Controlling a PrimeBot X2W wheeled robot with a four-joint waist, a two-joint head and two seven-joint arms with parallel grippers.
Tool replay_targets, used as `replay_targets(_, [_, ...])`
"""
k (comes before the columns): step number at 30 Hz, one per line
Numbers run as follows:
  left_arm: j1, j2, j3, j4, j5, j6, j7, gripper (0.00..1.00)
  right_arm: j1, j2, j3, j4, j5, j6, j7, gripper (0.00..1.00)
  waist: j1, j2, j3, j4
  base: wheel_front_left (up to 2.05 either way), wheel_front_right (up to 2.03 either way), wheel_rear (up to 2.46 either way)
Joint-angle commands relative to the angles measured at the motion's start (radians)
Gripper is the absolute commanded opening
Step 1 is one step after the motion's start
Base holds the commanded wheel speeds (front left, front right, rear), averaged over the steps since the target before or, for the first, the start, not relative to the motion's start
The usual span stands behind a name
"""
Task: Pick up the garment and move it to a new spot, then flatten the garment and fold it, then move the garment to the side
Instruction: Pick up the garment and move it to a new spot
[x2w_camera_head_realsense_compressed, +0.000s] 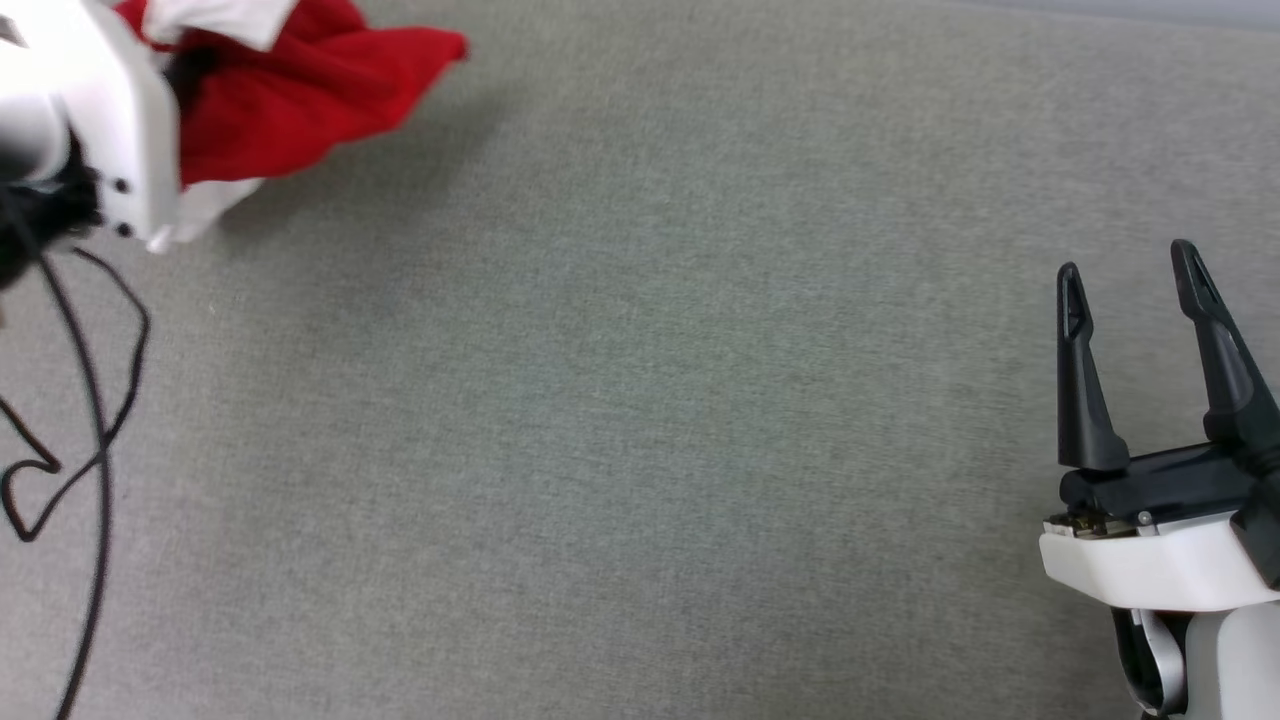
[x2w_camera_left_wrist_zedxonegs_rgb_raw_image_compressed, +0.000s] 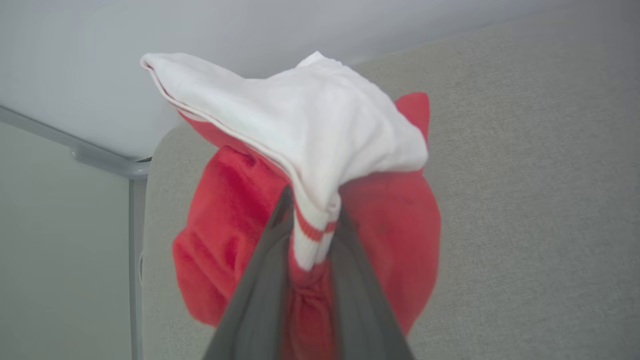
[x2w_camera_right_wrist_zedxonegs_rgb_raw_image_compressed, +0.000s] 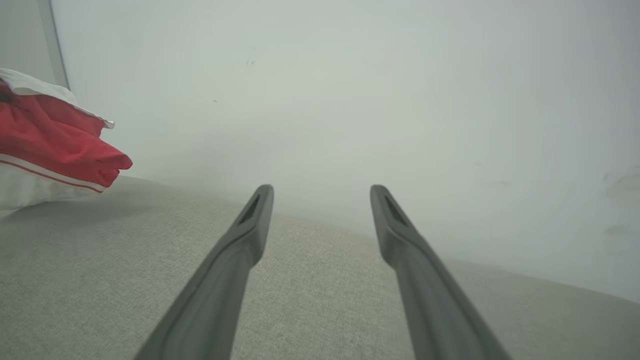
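The garment (x2w_camera_head_realsense_compressed: 310, 90), a red shirt with white sleeves, is bunched at the head view's top left, partly behind my left arm's white housing. The left wrist view looks along my left gripper (x2w_camera_left_wrist_zedxonegs_rgb_raw_image_compressed: 312, 205), which is shut on the striped cuff of a white sleeve, with the red body of the garment (x2w_camera_left_wrist_zedxonegs_rgb_raw_image_compressed: 225, 240) hanging below it above the grey surface. My right gripper (x2w_camera_head_realsense_compressed: 1128, 262) stands open at the lower right, well away from the cloth, nothing between its fingers. From the right wrist the garment (x2w_camera_right_wrist_zedxonegs_rgb_raw_image_compressed: 55, 145) appears at the left edge, beyond my right gripper (x2w_camera_right_wrist_zedxonegs_rgb_raw_image_compressed: 322, 192).
A grey fabric-covered table (x2w_camera_head_realsense_compressed: 640, 400) spreads across the head view. Loose black cables (x2w_camera_head_realsense_compressed: 100, 400) hang from my left arm at the left edge. A pale wall (x2w_camera_right_wrist_zedxonegs_rgb_raw_image_compressed: 350, 90) rises behind the table's far edge, and the table's rounded corner (x2w_camera_left_wrist_zedxonegs_rgb_raw_image_compressed: 155, 150) lies near the garment.
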Motion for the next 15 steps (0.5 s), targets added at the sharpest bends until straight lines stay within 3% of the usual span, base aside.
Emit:
replay_targets(1, [-0.022,-0.013,-0.035,-0.027,-0.003,0.0,-0.008,0.0,0.01,0.005,-0.001,0.002,0.01,-0.001,-0.002,1.0,0.0001,0.0,-0.032,-0.029,0.0,0.0,0.0])
replay_targets(11, [-0.09,-0.133,-0.272,-0.144,0.01,0.001,-0.034,0.0,0.012,0.005,-0.001,0.018,0.07,-0.001,-0.002,1.0,0.0001,0.0,-0.071,-0.127,0.0,0.0,0.0])
replay_targets(15, [-0.109,-0.214,-0.386,-0.151,0.005,0.001,-0.054,0.0,0.009,0.005,-0.003,0.018,0.088,-0.001,-0.002,1.0,0.0001,0.0,-0.068,-0.177,0.0,0.0,0.0])
